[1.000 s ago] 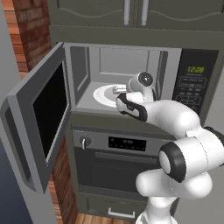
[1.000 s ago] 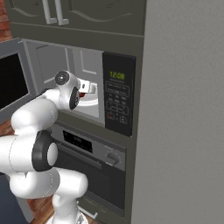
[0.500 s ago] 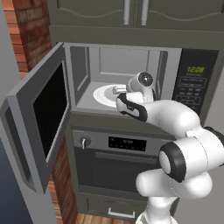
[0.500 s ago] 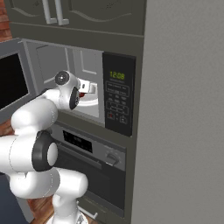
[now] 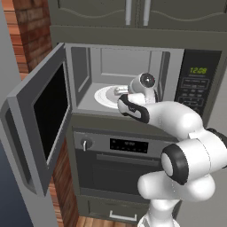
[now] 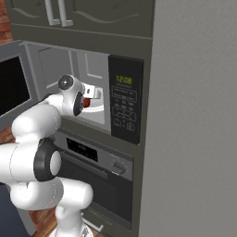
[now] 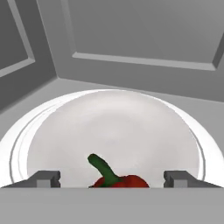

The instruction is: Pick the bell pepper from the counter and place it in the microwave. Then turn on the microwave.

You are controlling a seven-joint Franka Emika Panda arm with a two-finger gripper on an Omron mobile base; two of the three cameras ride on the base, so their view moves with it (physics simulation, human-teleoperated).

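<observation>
My claw (image 7: 112, 179) sits inside the microwave (image 5: 124, 66), fingertips (image 7: 46, 178) spread wide apart. The bell pepper (image 7: 117, 178) lies between them at 6 o'clock on the white turntable plate (image 7: 192, 131), touching neither in the hand view. The plate lies bare toward 12 o'clock up to the back wall (image 7: 144, 39). The left wall (image 7: 22, 52) closes off 10 o'clock. Behind me the mouth is free, with the door (image 5: 40, 119) swung wide to 9 o'clock and the keypad panel (image 6: 125, 104) flanking at 3 o'clock.
</observation>
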